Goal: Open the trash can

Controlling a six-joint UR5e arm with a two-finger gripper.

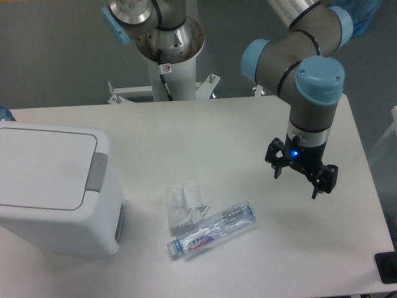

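The trash can (54, 189) was seen at the left side of the table (248, 124), close to the front-left corner. It was a large white box with rounded corners. Its flat lid (40, 166) was down, lying level on the body, and the grey push tab (96, 172) was placed at the right edge of the lid.

The gripper (301, 178) was held above the right part of the table, well apart from the trash can. Its two dark fingers were spread, with a clear gap between them, and nothing was gripped. A small blue light was lit on the wrist just above the fingers.

Between the trash can and the gripper, a clear plastic bottle (212, 230) was lying on its side near the front of the table. A crumpled piece of transparent plastic (183, 203) was lying just beside it, touching the bottle at its upper left.
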